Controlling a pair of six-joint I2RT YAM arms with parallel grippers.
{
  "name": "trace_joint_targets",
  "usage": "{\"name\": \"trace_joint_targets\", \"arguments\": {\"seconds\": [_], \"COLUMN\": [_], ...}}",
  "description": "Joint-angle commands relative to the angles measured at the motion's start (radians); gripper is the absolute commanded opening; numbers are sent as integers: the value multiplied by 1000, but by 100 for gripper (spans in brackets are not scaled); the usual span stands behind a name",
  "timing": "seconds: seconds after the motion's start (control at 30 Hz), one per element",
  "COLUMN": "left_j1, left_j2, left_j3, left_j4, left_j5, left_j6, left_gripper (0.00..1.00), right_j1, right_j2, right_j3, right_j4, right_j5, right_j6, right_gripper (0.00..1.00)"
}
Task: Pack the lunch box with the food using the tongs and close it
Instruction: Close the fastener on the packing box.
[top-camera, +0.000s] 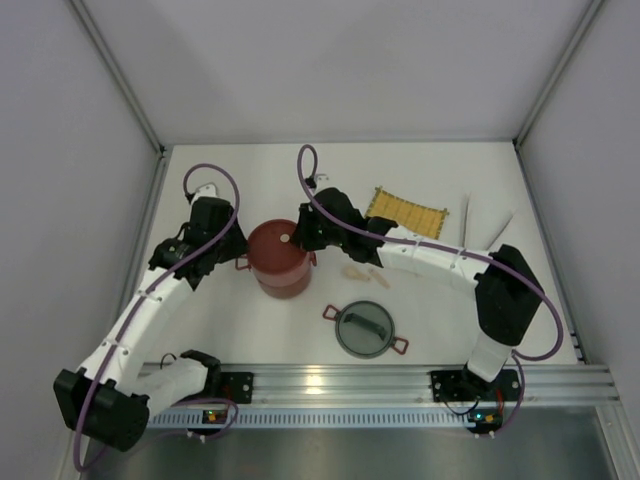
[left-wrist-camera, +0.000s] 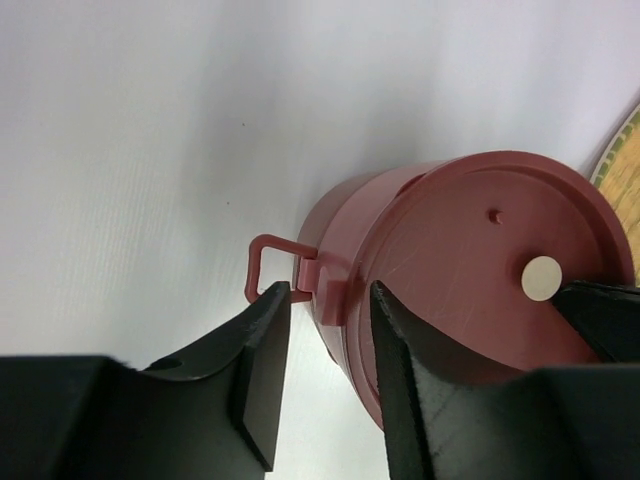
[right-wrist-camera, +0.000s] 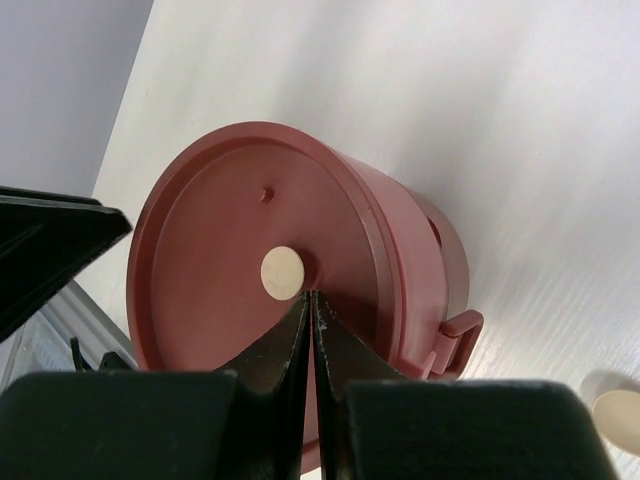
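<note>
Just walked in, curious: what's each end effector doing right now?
Left end effector: open, at the side handle of the lunch box.
Right end effector: closed, empty, tips at the red lid.

This looks like a robotics lab test cell: a bare white desk (top-camera: 440, 330) boxed in by plain pale grey panel walls (top-camera: 340, 60). A slotted aluminium rail (top-camera: 330, 380) along its near edge carries two white-and-black robot arms (top-camera: 150, 310).

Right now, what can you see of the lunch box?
The lunch box is round, dark-red plastic, with its tiers stacked upright on the table and a flat lid with a cream knob. The shut right tool meets the lid beside the knob; the open left tool straddles a loop side handle. Its grey domed lid lies apart.
</note>
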Motion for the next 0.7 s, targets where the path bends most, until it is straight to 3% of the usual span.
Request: {"name": "trace_joint_targets", "arguments": {"seconds": [0.0,0.23,0.67], "left_j1": [-4,-4,-3], "left_j2": [-62,-114,-194], "left_j3": [57,54,-131], "left_j4": [54,8,-12], "left_j5": [-66,-213,-316], "left_j6": [-7,-88,-213], "left_gripper": [44,47,30], "right_j1": [7,5,5], "right_j2": [61,75,87], "right_j3": [-9,-9,-2], "right_j4": [-149,-151,-154], "right_j5": [73,74,82], "right_j6": [-26,-27,-30], "right_gripper": [2,3,2]}}
